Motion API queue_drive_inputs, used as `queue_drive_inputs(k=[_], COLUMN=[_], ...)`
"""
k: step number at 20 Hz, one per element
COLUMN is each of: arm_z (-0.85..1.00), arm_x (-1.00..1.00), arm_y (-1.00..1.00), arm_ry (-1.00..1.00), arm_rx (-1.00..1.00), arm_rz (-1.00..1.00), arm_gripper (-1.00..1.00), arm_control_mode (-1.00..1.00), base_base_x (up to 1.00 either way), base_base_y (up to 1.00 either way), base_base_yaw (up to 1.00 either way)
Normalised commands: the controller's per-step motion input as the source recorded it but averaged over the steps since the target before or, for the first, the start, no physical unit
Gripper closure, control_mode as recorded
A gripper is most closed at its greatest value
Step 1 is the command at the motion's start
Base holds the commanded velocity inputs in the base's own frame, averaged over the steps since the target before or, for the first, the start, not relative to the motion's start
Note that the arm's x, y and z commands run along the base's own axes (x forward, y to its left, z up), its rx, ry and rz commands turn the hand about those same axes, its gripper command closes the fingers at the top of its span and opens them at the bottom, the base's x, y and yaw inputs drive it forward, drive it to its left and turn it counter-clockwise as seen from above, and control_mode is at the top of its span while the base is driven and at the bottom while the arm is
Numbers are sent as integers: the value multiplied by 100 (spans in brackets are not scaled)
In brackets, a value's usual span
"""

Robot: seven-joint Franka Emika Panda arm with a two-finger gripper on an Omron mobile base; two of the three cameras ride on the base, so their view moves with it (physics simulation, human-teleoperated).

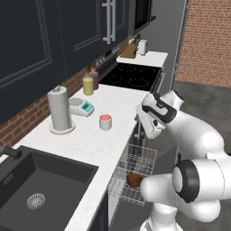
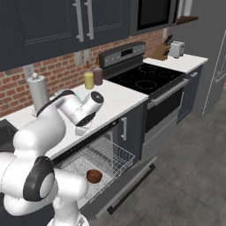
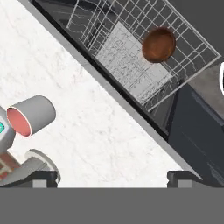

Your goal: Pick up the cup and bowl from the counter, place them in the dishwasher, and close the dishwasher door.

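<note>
The cup [image 1: 105, 122] stands upright on the white counter [image 1: 85, 144], pale grey with a salmon-red top, to the right of the paper-towel roll. In the hand view the cup [image 3: 33, 116] lies toward the left, apart from both fingertips. My gripper [image 3: 113, 178] hangs open and empty above the counter's front edge, and its hand [image 2: 82, 130] sits over the dishwasher opening. The dark reddish-brown bowl [image 3: 158, 44] rests in the pulled-out wire rack [image 2: 103, 154] of the dishwasher. The dishwasher door [image 2: 128, 183] lies folded down and open.
A paper-towel roll [image 1: 60, 109], a teal-and-white scale [image 1: 82, 107] and two bottles [image 1: 89, 83] stand behind the cup. The black sink [image 1: 40, 189] is at the near left and the black stove [image 1: 133, 76] is farther along. My own white arm crowds the space over the rack.
</note>
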Motion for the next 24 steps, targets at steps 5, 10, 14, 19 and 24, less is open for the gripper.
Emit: queue_drive_inputs(k=[5, 10, 14, 19, 24], arm_z=[8, 0, 0, -7, -23], arm_x=[75, 48, 23, 16, 24], arm_y=[38, 41, 42, 31, 12], arm_ry=[0, -9, -14, -11, -12], arm_rx=[-6, -10, -15, -18, -21], arm_rz=[24, 17, 12, 4, 0], arm_gripper=[-100, -100, -100, -100, -100], arm_control_mode=[-100, -100, -100, -100, -100], base_base_x=[0, 0, 0, 0, 0], base_base_y=[0, 0, 0, 0, 0], base_base_yaw=[0, 0, 0, 0, 0])
